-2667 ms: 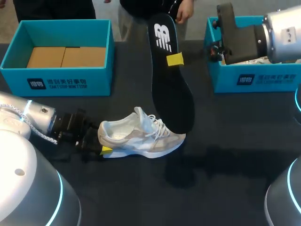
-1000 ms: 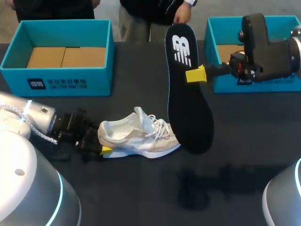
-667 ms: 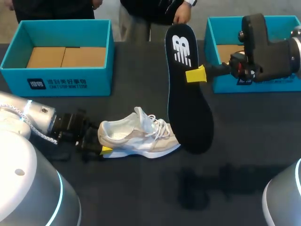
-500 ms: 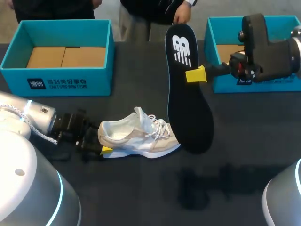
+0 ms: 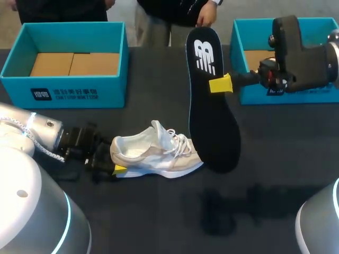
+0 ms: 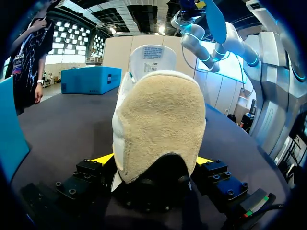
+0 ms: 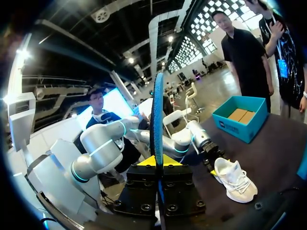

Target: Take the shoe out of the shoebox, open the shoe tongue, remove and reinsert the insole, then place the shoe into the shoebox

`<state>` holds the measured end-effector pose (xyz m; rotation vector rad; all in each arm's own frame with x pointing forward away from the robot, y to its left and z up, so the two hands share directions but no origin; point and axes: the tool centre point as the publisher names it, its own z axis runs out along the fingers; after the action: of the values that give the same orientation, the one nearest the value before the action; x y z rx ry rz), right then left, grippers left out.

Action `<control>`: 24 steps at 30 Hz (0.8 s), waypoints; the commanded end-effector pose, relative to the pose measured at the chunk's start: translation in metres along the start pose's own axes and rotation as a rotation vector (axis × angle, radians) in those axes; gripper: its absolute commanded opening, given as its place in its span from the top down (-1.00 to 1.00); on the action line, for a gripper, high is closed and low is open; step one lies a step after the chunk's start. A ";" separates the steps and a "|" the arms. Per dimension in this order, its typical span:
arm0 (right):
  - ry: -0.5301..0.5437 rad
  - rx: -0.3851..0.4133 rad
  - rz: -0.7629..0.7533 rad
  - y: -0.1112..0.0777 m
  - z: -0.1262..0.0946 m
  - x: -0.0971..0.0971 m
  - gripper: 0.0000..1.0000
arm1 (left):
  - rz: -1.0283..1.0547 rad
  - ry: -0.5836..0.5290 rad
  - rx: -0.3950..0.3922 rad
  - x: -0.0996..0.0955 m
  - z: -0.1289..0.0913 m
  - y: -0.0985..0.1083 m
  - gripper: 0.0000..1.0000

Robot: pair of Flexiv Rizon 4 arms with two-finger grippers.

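Shifted rightward, right claw (image 5: 221, 84) pinches the insole (image 5: 212, 127); left claw (image 5: 117, 169) clamps the shoe (image 5: 159, 156) heel; best lowered toe-first.

Your left gripper (image 5: 115, 163) low at shoe (image 5: 159, 153) heel, clamped on both sides. Your right gripper (image 5: 221, 83) raised above and beyond shoe toe, pinching insole (image 5: 212, 121).

The dark surface (image 5: 159, 211) carries three things. At its far left stands an open teal shoebox (image 5: 69, 92), at its far right a second teal shoebox (image 5: 249, 94), the two well apart. Nearer, just left of the middle, a white shoe (image 5: 153, 156) rests upright on its sole, heel to the left, toe to the right.
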<state>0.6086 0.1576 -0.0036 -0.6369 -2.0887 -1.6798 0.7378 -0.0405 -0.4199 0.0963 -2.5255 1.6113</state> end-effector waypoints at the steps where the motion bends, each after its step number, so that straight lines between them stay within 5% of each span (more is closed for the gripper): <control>1: 0.000 0.003 0.001 0.001 0.003 -0.002 1.00 | 0.000 -0.005 -0.001 -0.001 0.000 0.000 -1.00; 7: 0.000 0.003 0.001 0.001 0.003 -0.002 1.00 | 0.001 -0.014 -0.013 -0.002 -0.001 -0.003 -1.00; 24: 0.000 0.003 0.001 0.001 0.003 -0.002 1.00 | 0.031 -0.082 -0.227 0.000 -0.016 -0.006 -1.00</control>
<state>0.6085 0.1575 -0.0037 -0.6372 -2.0886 -1.6798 0.7430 -0.0293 -0.4144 0.0999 -2.7346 1.3921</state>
